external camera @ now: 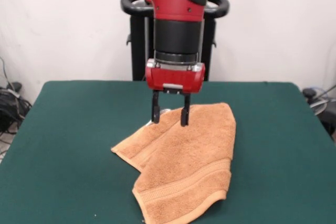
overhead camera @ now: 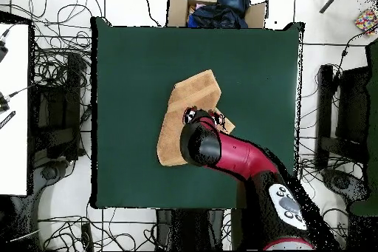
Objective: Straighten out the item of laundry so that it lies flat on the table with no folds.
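Observation:
The orange-tan towel (external camera: 184, 156) lies crumpled on the green table (external camera: 63, 129), near its middle. It is folded over itself, with one corner pointing left and a stripe band across its near end. A small pale spot, perhaps the tag, shows at its far edge. My gripper (external camera: 170, 123) hangs straight down over the towel's far edge, its two black fingers (external camera: 155, 113) apart and holding nothing. In the overhead view the towel (overhead camera: 188, 105) lies on the table (overhead camera: 125, 64), and my arm (overhead camera: 221, 153) covers part of it and hides the gripper.
The black pedestal (external camera: 139, 40) stands behind the table's far edge. In the overhead view a cardboard box of dark cloth (overhead camera: 218, 5) sits beyond one table edge. Cables lie on the floor all round, and a white surface (overhead camera: 13, 109) is at the left.

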Action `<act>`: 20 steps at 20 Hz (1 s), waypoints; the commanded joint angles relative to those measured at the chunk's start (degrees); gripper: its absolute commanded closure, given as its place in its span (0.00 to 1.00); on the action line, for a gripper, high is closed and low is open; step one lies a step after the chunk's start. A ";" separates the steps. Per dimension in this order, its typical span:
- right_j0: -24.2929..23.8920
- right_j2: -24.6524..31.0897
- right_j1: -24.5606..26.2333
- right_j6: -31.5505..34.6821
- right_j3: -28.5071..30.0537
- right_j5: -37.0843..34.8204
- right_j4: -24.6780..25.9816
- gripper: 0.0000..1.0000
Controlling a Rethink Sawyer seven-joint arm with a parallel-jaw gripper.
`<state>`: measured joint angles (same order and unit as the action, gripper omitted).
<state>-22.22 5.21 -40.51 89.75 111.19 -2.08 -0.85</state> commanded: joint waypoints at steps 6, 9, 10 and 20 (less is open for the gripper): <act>-1.51 -4.70 6.23 8.87 2.97 4.83 5.62 0.00; -2.04 -5.54 8.65 9.15 1.71 7.04 6.69 0.00; -1.98 -6.06 9.38 9.41 1.23 7.73 6.73 0.00; -5.66 -1.53 20.49 8.54 -4.76 11.56 8.60 0.00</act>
<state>-27.16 0.55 -27.66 89.75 110.44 6.86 5.85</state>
